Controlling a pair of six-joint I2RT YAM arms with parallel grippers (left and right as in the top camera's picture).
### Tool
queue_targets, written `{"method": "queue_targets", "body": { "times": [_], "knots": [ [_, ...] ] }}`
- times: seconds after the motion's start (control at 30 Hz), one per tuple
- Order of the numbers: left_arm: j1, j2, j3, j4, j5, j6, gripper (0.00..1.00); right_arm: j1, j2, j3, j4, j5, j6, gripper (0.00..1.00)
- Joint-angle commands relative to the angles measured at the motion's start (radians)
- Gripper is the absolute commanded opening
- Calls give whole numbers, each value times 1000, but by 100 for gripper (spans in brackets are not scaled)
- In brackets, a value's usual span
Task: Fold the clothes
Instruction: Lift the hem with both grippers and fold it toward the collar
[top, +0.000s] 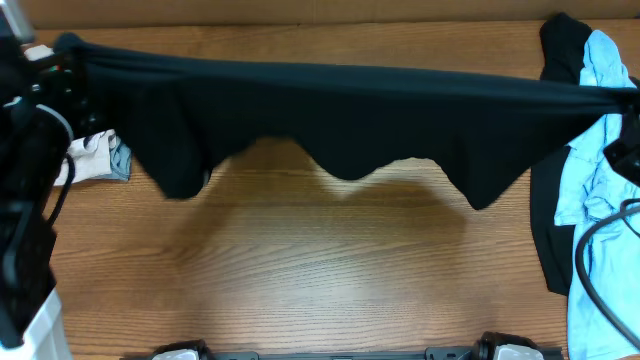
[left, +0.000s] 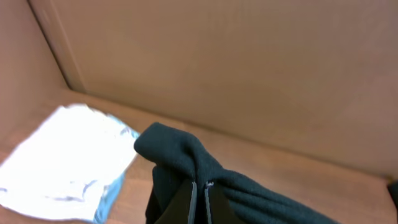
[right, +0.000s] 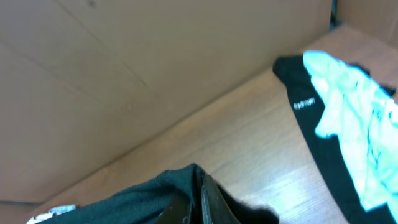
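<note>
The black T-shirt (top: 330, 105) is stretched in a long band along the far edge of the surface (top: 320, 280). It is lifted by both ends, and its lower hem sags in loose scallops above the wood. At the left edge, the left end effector (left: 200, 202) is clenched on a bunched fold of the shirt, its fingers pressed together with fabric spilling over them. At the right edge, the right end effector (right: 200, 202) is likewise clamped on the shirt's other end. By the left edge lies a small crumpled white and grey-blue cloth (top: 97, 158). Along the right edge a light-blue T-shirt (top: 600, 210) is heaped on a black garment with white lettering (right: 305, 102). A cardboard wall (left: 249, 74) stands behind the far edge
</note>
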Motion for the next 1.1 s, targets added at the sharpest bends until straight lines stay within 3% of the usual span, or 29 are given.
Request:
{"method": "queue_targets", "body": {
  "times": [0.0, 0.37, 0.57, 0.73, 0.93, 1.07],
  "knots": [
    [27, -1, 93, 15, -286, 23, 4, -47, 9, 31, 26, 231, -45, 4],
    [27, 147, 106, 196, -221, 82, 4, -47, 315, 31, 250, 192, -89, 4],
    [27, 309, 112, 516, -141, 121, 4, -47, 454, 31, 576, 37, -150, 4],
    [27, 334, 187, 639, -129, 166, 4, -58, 451, 50, 741, 31, -157, 4],
    [27, 338, 226, 650, -156, 234, 4, -73, 469, 51, 765, 30, -156, 4],
    [26, 373, 225, 573, -161, 279, 4, -73, 509, 50, 671, 27, -156, 4]
  ]
}}
